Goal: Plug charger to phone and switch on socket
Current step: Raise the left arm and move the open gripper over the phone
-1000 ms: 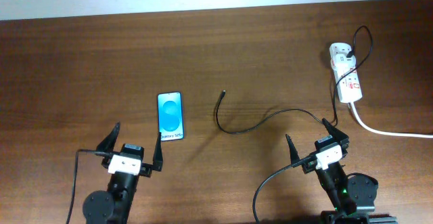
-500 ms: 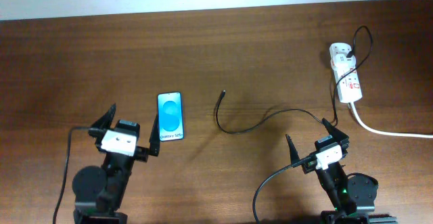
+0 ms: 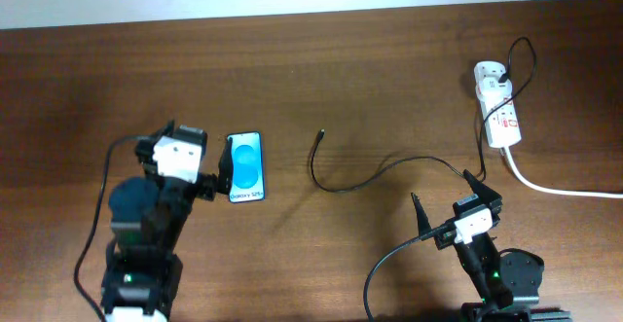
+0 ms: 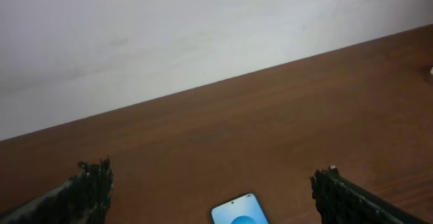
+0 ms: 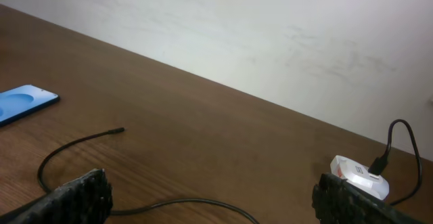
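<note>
The phone [image 3: 245, 166] lies flat left of centre, blue screen up. It also shows in the left wrist view [image 4: 238, 212] and the right wrist view [image 5: 24, 101]. The charger cable [image 3: 341, 188] curves across the middle, and its free tip [image 3: 319, 135] lies right of the phone, apart from it. The cable also shows in the right wrist view [image 5: 67, 146]. The white socket strip [image 3: 498, 108] lies at the far right and shows in the right wrist view [image 5: 358, 173]. My left gripper [image 3: 187, 145] is open and empty just left of the phone. My right gripper [image 3: 446, 200] is open and empty near the cable.
The strip's thick white cord [image 3: 555, 188] runs off the right edge. A pale wall borders the table's far edge [image 3: 311, 16]. Both arm bases stand at the near edge.
My left arm has moved forward from the near edge and its open gripper now sits beside the phone's left side. The right arm, cable, phone and socket have not moved.
</note>
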`<act>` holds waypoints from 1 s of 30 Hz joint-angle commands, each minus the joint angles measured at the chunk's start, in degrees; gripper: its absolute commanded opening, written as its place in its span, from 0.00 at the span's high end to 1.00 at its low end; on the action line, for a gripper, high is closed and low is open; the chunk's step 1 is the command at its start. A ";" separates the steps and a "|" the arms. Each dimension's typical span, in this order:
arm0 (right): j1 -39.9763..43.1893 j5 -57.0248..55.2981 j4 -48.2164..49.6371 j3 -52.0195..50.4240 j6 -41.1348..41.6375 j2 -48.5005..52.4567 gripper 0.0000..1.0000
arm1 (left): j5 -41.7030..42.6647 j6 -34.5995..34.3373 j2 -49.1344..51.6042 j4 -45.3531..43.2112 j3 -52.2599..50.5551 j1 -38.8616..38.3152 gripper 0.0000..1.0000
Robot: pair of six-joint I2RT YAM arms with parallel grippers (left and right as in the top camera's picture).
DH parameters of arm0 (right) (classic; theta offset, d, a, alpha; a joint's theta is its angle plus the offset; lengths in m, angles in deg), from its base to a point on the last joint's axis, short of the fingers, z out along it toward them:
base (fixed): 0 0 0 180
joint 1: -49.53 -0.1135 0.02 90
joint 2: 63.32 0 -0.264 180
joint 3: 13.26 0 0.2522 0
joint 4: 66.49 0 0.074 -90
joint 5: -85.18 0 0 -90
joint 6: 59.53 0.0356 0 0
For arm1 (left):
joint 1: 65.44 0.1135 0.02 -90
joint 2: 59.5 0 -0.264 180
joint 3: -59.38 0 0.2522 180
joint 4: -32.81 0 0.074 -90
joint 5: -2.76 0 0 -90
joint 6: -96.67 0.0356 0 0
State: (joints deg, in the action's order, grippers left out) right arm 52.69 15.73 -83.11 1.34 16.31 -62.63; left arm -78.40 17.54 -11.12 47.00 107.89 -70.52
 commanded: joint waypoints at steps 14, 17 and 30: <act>-0.52 -0.28 0.09 -0.52 -0.20 -0.48 0.01 | 14.80 -0.55 31.52 29.07 33.68 -0.13 0.01; -0.52 -0.28 0.09 -0.52 -0.22 -0.48 0.01 | 15.32 -0.55 32.28 30.42 33.66 -0.13 0.01; -0.52 -0.26 0.09 -0.52 -0.20 -0.48 0.01 | 14.47 -2.95 33.05 28.68 33.68 -0.13 0.01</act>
State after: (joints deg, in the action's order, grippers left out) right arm 52.69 15.71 -83.11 1.34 16.31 -62.68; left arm -63.99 17.28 20.90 77.34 140.12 -70.59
